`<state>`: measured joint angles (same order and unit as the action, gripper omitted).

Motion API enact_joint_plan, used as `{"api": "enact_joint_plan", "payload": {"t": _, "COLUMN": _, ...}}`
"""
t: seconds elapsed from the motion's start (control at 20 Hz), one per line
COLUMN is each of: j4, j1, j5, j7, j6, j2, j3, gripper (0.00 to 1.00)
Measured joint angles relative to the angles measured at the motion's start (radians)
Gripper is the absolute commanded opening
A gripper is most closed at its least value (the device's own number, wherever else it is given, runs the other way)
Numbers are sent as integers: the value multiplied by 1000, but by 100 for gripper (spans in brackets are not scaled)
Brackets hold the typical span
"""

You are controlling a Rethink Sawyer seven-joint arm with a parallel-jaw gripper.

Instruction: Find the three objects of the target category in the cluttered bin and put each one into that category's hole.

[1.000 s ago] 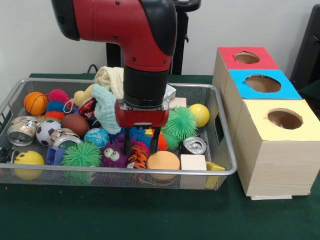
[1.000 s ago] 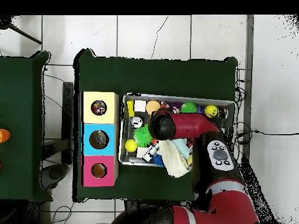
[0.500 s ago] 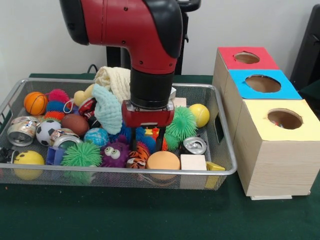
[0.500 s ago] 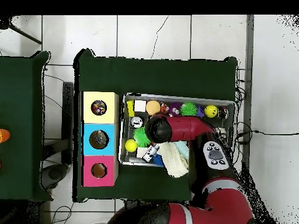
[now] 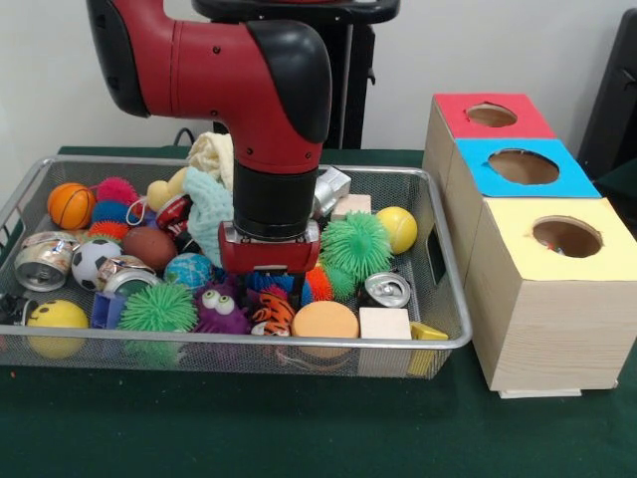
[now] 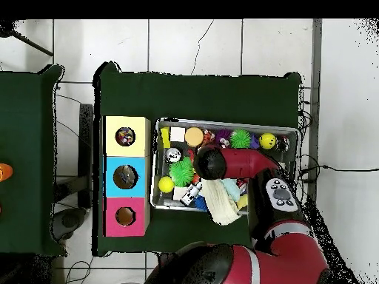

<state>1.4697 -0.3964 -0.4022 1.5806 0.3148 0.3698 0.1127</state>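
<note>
The desk [image 5: 299, 438], under a dark green cloth, carries the cluttered bin [image 5: 443, 299] and, beside it, a row of three wooden boxes: the yellow-topped box [image 5: 557, 299] nearest the camera in the front view, the blue-topped box [image 5: 523, 167] behind it and the red-topped box [image 5: 490, 116] farthest back, each with a round hole in its lid. The red arm [image 5: 249, 80] comes down into the middle of the bin, and its hand [image 5: 271, 295] is sunk among the toys; the fingertips are low in the clutter, but it is open, not clenched. The relation that matters: the tiger-striped toy [image 5: 273, 315], orange with black stripes, lies directly under and a little toward the camera from the hand, touching or nearly touching it, against the bin's near wall. Its long axis cannot be read because its neighbours cover most of it. Packed tightly around it are the purple fuzzy toy with eyes [image 5: 221, 309] on one side and the orange disc [image 5: 324, 320] on the other, with a blue spiky ball [image 5: 269, 282] just behind; any of these could be caught in the grasp instead. Farther off sit a big green spiky ball [image 5: 356, 245], a crushed can [image 5: 386, 289], a wooden block [image 5: 384, 324] and a yellow ball [image 5: 397, 229]. The other two target toys I cannot pick out.
</note>
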Motion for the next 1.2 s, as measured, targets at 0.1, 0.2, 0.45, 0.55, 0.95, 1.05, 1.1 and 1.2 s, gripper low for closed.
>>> {"api": "enact_joint_plan", "payload": {"t": 0.1, "j4": -7, "j1": 0, "j5": 0, "j7": 0, "j6": -2, "j2": -3, "j3": 2, "gripper": 100}}
{"api": "enact_joint_plan", "payload": {"t": 0.2, "j4": -11, "j1": 0, "j5": 0, "j7": 0, "j6": -4, "j2": -5, "j3": 4, "gripper": 100}}
{"api": "enact_joint_plan", "payload": {"t": 0.45, "j4": -13, "j1": 2, "j5": 0, "j7": 0, "j6": -6, "j2": -7, "j3": 4, "gripper": 100}}
{"api": "enact_joint_plan", "payload": {"t": 0.55, "j4": -13, "j1": 4, "j5": 0, "j7": 0, "j6": -6, "j2": -5, "j3": 4, "gripper": 100}}
{"api": "enact_joint_plan", "payload": {"t": 0.95, "j4": -12, "j1": 10, "j5": -1, "j7": 0, "j6": 4, "j2": 7, "j3": 4, "gripper": 100}}
{"api": "enact_joint_plan", "payload": {"t": 1.05, "j4": -14, "j1": 11, "j5": 0, "j7": 0, "j6": 26, "j2": 14, "j3": 6, "gripper": 100}}
{"api": "enact_joint_plan", "payload": {"t": 1.1, "j4": -15, "j1": 12, "j5": 0, "j7": 0, "j6": 35, "j2": 18, "j3": 7, "gripper": 100}}
{"api": "enact_joint_plan", "payload": {"t": 1.2, "j4": -21, "j1": 13, "j5": 0, "j7": 0, "j6": 67, "j2": 29, "j3": 11, "gripper": 100}}
